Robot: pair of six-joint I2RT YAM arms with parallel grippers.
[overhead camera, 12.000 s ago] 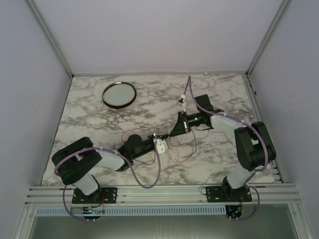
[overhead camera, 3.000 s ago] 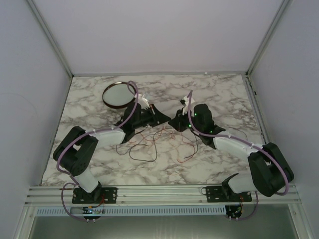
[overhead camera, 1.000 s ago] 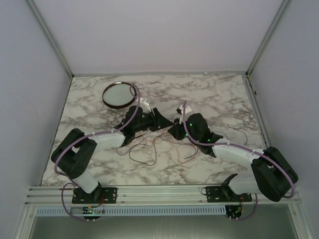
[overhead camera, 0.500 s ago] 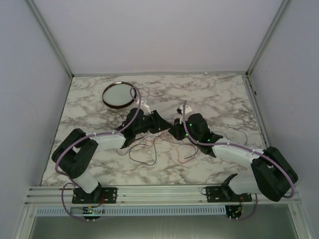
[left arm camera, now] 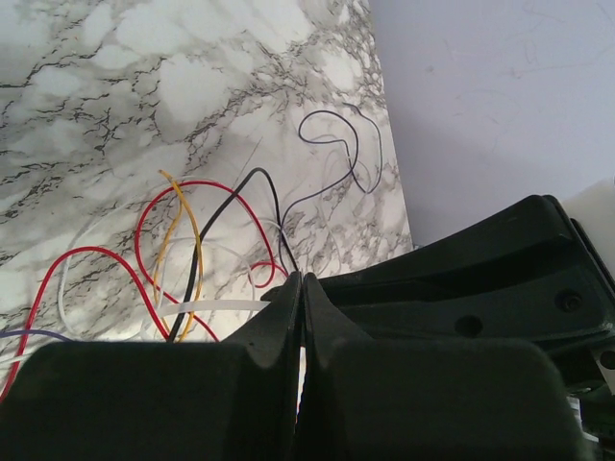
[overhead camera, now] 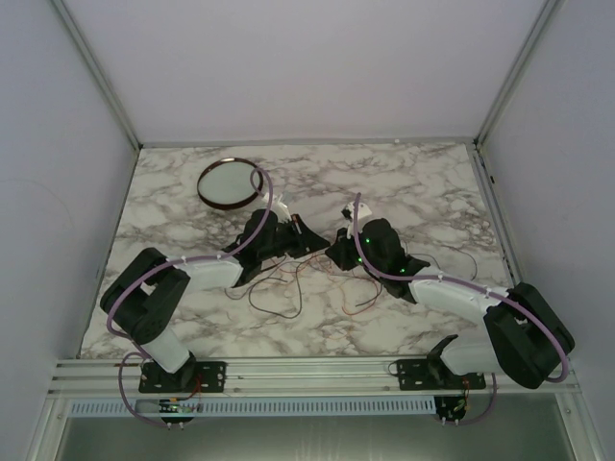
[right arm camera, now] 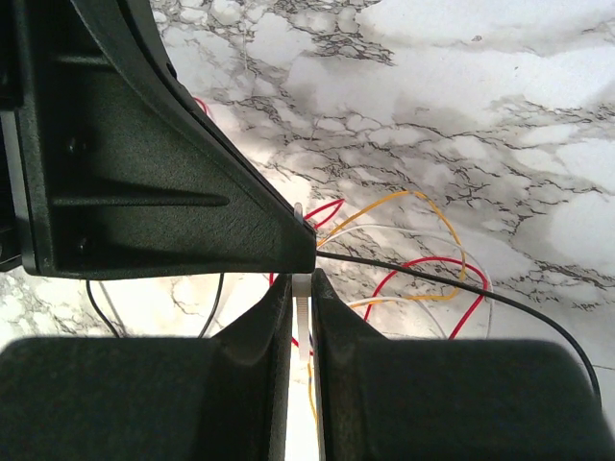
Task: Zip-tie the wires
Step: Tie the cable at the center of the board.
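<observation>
The wires (overhead camera: 288,281) are thin red, black, yellow and white strands lying loose on the marble table (overhead camera: 413,182). They also show in the left wrist view (left arm camera: 197,257) and the right wrist view (right arm camera: 432,261). My left gripper (overhead camera: 313,240) and right gripper (overhead camera: 337,253) meet tip to tip above them. The right gripper (right arm camera: 303,288) is shut on the ribbed tail of a white zip tie (right arm camera: 303,312). The left gripper (left arm camera: 300,280) is shut. A white strip of the zip tie (left arm camera: 216,307) runs to its tips, and a black wire ends there too.
A round dark-rimmed dish (overhead camera: 229,205) stands at the back left, just behind the left arm's lilac cable (overhead camera: 263,192). Wire ends trail toward the near edge of the table. Grey walls close in both sides and the back.
Since 12 s ago both arms have changed their angles; their tips were already together over the wires. In the last second the left gripper edged slightly towards the near edge; otherwise almost nothing moved.
</observation>
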